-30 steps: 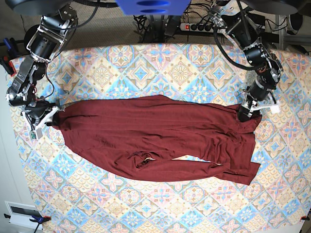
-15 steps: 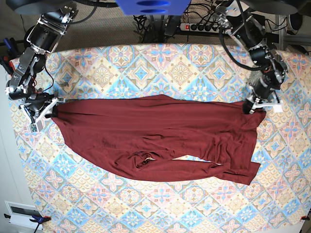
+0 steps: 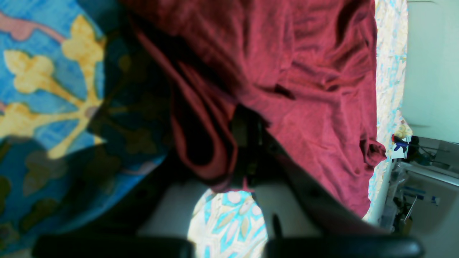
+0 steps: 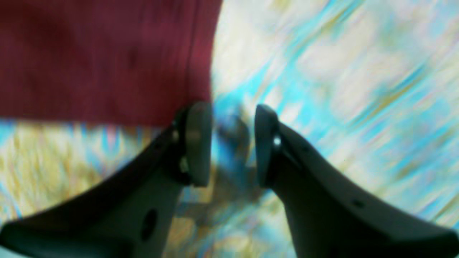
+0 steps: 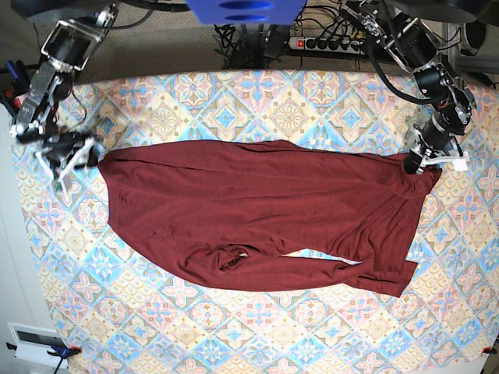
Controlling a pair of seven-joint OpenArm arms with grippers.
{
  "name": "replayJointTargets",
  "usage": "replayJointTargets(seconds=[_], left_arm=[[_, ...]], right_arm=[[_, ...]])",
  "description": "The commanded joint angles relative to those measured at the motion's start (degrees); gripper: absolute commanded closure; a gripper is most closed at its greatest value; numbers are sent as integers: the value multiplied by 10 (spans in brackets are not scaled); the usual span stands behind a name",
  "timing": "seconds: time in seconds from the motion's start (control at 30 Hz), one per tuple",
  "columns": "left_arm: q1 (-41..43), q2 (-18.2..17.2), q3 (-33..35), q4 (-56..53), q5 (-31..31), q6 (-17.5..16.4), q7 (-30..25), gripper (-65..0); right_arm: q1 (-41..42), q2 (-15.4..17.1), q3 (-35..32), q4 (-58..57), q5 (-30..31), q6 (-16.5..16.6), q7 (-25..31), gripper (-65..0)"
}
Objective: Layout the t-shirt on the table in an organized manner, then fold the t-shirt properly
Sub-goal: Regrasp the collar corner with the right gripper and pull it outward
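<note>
The dark maroon t-shirt (image 5: 257, 210) lies spread lengthwise across the patterned table (image 5: 257, 101), with a long sleeve bunched along its near edge. My left gripper (image 5: 415, 165) is at the shirt's right end, shut on a fold of its fabric. In the left wrist view the cloth (image 3: 304, 89) drapes over the dark fingers of that gripper (image 3: 244, 147). My right gripper (image 5: 78, 158) hovers at the shirt's left end. The right wrist view shows this gripper (image 4: 229, 143) open and empty, with the shirt's edge (image 4: 100, 57) just beside one finger (image 4: 195, 143).
A power strip (image 5: 320, 43) and cables lie behind the table's far edge. A white box (image 5: 31, 343) sits off the near left corner. Bare patterned cloth (image 5: 257, 335) lies in front of the shirt.
My left gripper shut on the shirt's right corner and drew it right and back, stretching the cloth flatter. My right gripper moved back and left, opened and let go of the left edge.
</note>
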Motion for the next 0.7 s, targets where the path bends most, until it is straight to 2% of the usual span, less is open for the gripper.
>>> replayJointTargets(seconds=[0.0,0.23,0.37,0.47,0.67], left_arm=[[-6,-8,0,7,-7,-3,0,0],[-6,-8,0,7,-7,-3,0,0],[-6,-8,0,7,-7,-3,0,0],[-6,-7,0,7,-7,-3,0,0],[-6,-7,0,7,-7,-4,0,0]], right_arm=[[-4,12,3,9,10,2,4,-196],[-12,10,6,5,16,2,9,-199],[-11,-18,8,5,22,2,9,-199],[17,-20,8,-2,21,2,9,-205],[36,-32,5,-32,22,2,23,-311]])
